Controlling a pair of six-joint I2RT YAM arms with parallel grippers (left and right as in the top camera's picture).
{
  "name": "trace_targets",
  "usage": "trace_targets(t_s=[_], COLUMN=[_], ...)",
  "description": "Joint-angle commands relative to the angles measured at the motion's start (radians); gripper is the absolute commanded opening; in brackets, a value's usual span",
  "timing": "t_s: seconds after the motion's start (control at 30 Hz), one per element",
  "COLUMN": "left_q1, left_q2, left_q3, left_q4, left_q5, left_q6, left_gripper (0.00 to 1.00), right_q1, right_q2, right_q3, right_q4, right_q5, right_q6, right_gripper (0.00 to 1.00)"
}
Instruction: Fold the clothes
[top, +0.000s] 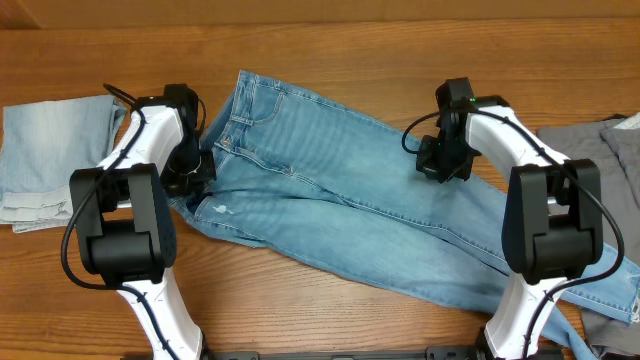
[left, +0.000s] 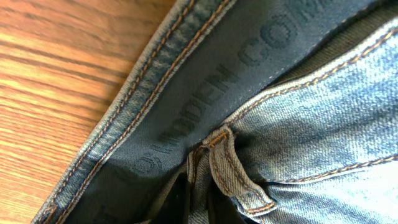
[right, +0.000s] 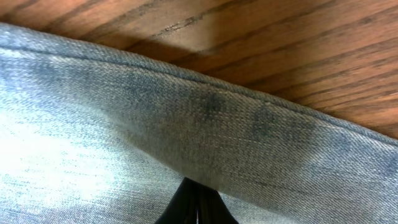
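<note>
Since the jeans are soft, fairly heavy denim lying slantwise across the table, from the waistband near its far left to the hems at its near right corner, I judge they will sag and drag instead of holding a shape. That makes the thick stitched edges the surest holds. The left gripper is pinched shut on the waistband beside a belt loop, and the right gripper is closed on a fold of the leg's cloth toward the far edge.
</note>
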Motion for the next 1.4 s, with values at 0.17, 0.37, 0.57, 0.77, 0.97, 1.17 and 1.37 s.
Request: trace_targets(t_s=[0.17, 0.37, 0.57, 0.77, 0.97, 1.17, 1.37], left_q1=[0.156, 0.173, 0.169, 0.104, 0.054, 0.038, 0.026], left_q2=[0.023, 0.023, 0.023, 0.023, 0.033, 0.212, 0.425], left_q3=[-0.018, -0.018, 0.141, 0.638, 0.600, 0.558, 0.558], left_q4=[0.113, 0.163, 0.025, -0.225, -0.027, 0.248, 0.447], left_q5=[-0.001, 0.015, 0.038, 0.123, 0.275, 0.409, 0.651], left_q6=[-0.028, -0.023, -0.008, 0.037, 0.202, 0.238, 0.305], left_gripper=[0.04, 0.04, 0.04, 0.96, 0.79, 0.80, 0.78], right_q1=[0.004, 0.010, 0.109, 0.098, 0.040, -0.069, -0.104], right_q2=[0.034, 0.034, 0.034, -0.009, -0.135, -0.175, -0.175], right_q3=[-0.053, -0.053, -0.036, 0.121, 0.251, 0.251, 0.251], right_q4=[0.262, 0.442, 0.583, 0.397, 0.109, -0.143, -0.220], right_q5=[-0.048, -0.162, -0.191, -0.195, -0.190, -0.112, -0.002], right_q6=[-0.008, -0.033, -0.036, -0.076, -0.079, -0.105, -0.109], right_gripper=[0.04, 0.04, 0.04, 0.14, 0.55, 0.60, 0.65])
